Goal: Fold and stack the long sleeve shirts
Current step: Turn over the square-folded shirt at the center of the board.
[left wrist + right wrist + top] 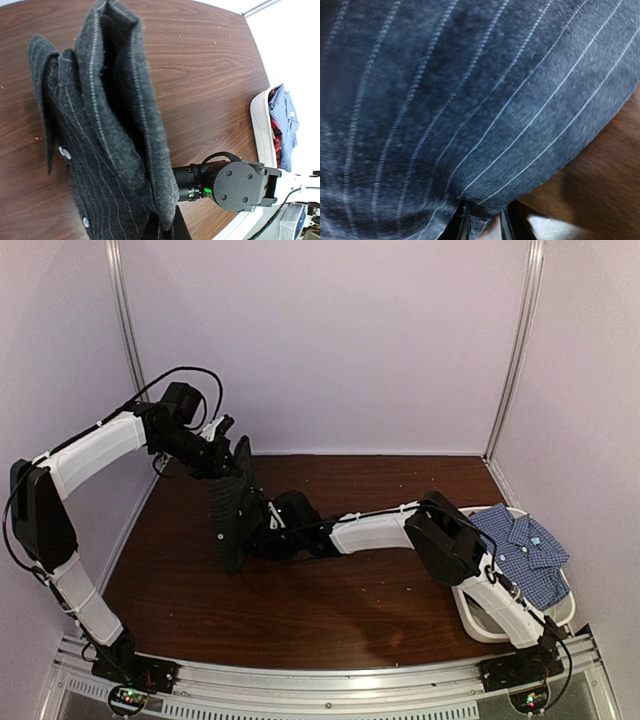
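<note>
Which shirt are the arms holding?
The black pinstriped shirt, gripped by left gripper and right gripper; blue check shirt and red shirt lie in the tub.

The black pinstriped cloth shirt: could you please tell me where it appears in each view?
Top external: the black pinstriped shirt hangs left of centre.
Left wrist: the shirt fills the left half.
Right wrist: the shirt covers most of the frame.
Shared landmark: the brown wooden table, visible in all three.

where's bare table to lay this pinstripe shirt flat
Bare wood: the near strip of table between the arm bases, and the far strip by the back wall. Crowded: right edge, white tub with blue check shirt; mid-table, under the held black pinstripe shirt.
</note>
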`<state>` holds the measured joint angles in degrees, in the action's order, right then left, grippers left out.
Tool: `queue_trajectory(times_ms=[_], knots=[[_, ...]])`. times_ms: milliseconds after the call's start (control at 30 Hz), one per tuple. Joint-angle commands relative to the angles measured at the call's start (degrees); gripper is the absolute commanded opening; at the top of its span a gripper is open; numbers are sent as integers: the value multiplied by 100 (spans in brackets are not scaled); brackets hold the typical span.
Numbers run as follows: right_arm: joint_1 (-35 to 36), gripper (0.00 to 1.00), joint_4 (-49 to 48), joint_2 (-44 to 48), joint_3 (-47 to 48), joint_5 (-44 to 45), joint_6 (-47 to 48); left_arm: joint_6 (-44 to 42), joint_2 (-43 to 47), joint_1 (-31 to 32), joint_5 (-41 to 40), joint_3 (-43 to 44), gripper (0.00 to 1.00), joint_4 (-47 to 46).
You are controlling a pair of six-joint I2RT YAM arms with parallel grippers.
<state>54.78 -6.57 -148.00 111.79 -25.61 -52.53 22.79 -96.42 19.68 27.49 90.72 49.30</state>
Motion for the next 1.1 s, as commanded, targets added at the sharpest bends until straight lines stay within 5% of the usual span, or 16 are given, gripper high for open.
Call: queue_trajectory(times_ms=[0,667,1067], knots=[[-3,25,-256,-155,-18,-416,-109,416,255,-26,575,-315,0,-816],[-382,49,-1061,1546,-2040,-86,279,666,354,149,437,-717,0,-1159],[-849,41,-708,2905,-3087,483,483,1208,330,823,-57,-920,0,-1547]])
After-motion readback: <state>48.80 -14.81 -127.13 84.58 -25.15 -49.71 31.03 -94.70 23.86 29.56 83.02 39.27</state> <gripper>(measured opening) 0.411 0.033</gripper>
